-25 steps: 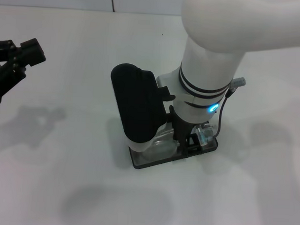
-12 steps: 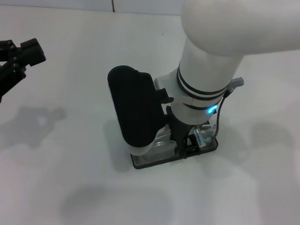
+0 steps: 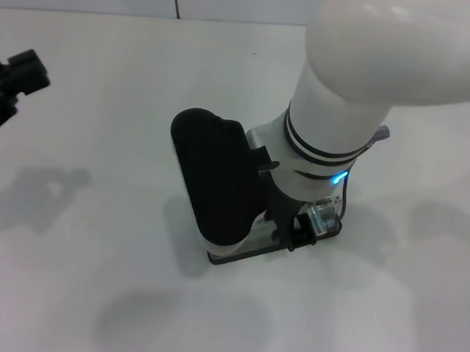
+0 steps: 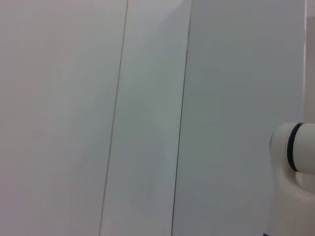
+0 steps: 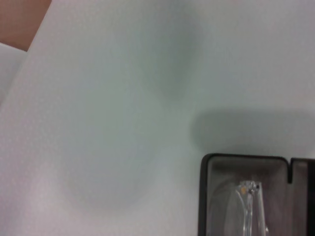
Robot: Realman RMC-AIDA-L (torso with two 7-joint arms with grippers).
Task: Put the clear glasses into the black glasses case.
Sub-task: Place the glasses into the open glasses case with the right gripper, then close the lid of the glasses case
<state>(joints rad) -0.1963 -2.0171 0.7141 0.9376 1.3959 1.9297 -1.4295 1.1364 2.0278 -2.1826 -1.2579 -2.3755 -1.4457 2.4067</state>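
The black glasses case (image 3: 216, 177) stands open in the middle of the table, its lid at the back, hidden by my right arm, and its shallow base (image 3: 233, 255) lying toward me. The clear glasses (image 3: 324, 216) lie in the base, partly hidden by my right arm. My right gripper (image 3: 288, 223) reaches down into the base, right at the glasses. The right wrist view shows a corner of the black glasses case (image 5: 204, 192) with grey lining and the clear glasses (image 5: 246, 206) inside. My left gripper (image 3: 19, 71) hangs at the far left edge, well away from the case.
White tabletop surrounds the case on all sides. The left wrist view shows only pale wall panels and a white robot part (image 4: 293, 172). A brown strip (image 5: 19, 19) lies beyond the table's edge in the right wrist view.
My left gripper has pulled back toward the left edge of the view. The right arm has shifted slightly to the right above the case; the glasses stay in the base.
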